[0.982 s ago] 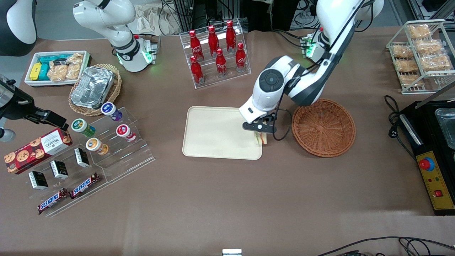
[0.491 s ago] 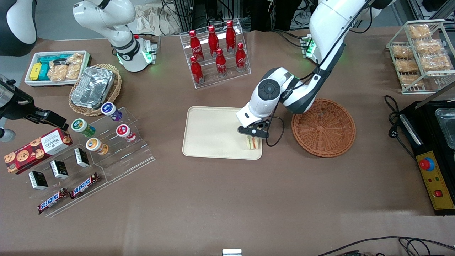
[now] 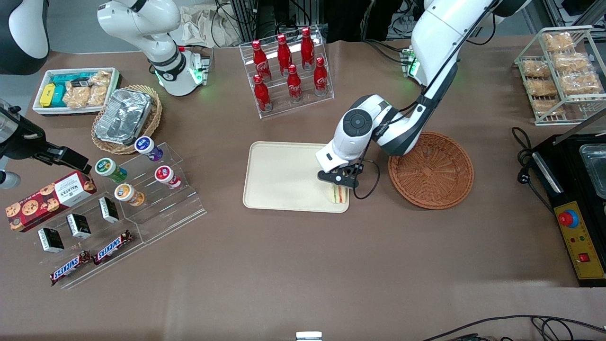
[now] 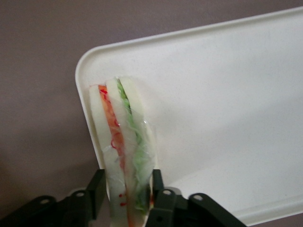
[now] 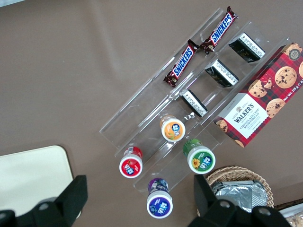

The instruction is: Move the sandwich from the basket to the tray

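Observation:
The sandwich (image 3: pixel 337 194), a pale bread wedge with orange-red and green filling, stands on edge on the cream tray (image 3: pixel 284 175). It is at the tray corner closest to the front camera and to the basket. My left gripper (image 3: pixel 338 186) is directly above it and shut on the sandwich. In the left wrist view the black fingers (image 4: pixel 159 191) press both bread faces of the sandwich (image 4: pixel 124 142), whose tip rests over the tray (image 4: pixel 227 94) near its rounded corner. The reddish-brown wicker basket (image 3: pixel 431 170) sits beside the tray with nothing in it.
A clear rack of red cola bottles (image 3: pixel 289 71) stands farther from the camera than the tray. An acrylic stand with cups and candy bars (image 3: pixel 137 194) lies toward the parked arm's end. A wire rack of bagged pastries (image 3: pixel 561 71) and a black appliance (image 3: pixel 575 203) are toward the working arm's end.
My gripper has carried the sandwich from over the tray's basket-side edge to inside the tray's corner and has come lower. The fingers still hold it.

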`<state>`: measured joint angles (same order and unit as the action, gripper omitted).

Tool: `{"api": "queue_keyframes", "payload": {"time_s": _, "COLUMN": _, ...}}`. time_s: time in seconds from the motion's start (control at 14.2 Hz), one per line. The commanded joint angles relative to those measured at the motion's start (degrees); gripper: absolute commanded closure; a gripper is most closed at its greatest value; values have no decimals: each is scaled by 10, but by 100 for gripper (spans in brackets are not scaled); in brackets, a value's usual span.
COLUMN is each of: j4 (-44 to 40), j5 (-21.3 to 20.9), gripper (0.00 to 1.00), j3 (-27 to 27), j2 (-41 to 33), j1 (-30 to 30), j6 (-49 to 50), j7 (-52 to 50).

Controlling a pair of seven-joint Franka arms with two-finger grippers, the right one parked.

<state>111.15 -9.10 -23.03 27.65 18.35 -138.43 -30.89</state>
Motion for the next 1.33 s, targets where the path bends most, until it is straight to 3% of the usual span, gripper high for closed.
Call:
{"api": "queue_keyframes", "payload": {"time_s": 0.0, "j4": -8, "j5": -12, "gripper": 1, "j3": 7, "j2": -56, "j1": 1, "j6": 73, "j7": -44}}
{"api": "queue_keyframes", "payload": {"time_s": 0.28, "j4": -45, "j5": -25, "gripper": 1, "j3": 47, "j2": -160, "j1": -2, "j6": 231, "j7": -12}}
{"api": "queue_keyframes", "payload": {"time_s": 0.63, "j4": -46, "j5": -15, "gripper": 1, "j3": 59, "j2": -266, "j1": -74, "j6": 321, "j7": 76}}
{"api": "queue_keyframes", "payload": {"time_s": 0.91, "j4": -45, "j5": 22, "gripper": 0, "j3": 59, "j2": -313, "j1": -148, "j6": 360, "j7": 118}}
{"api": "queue_keyframes", "payload": {"time_s": 1.26, "j4": -46, "j5": 2, "gripper": 0, "j3": 62, "j2": -322, "j1": -228, "j6": 386, "j7": 232}}
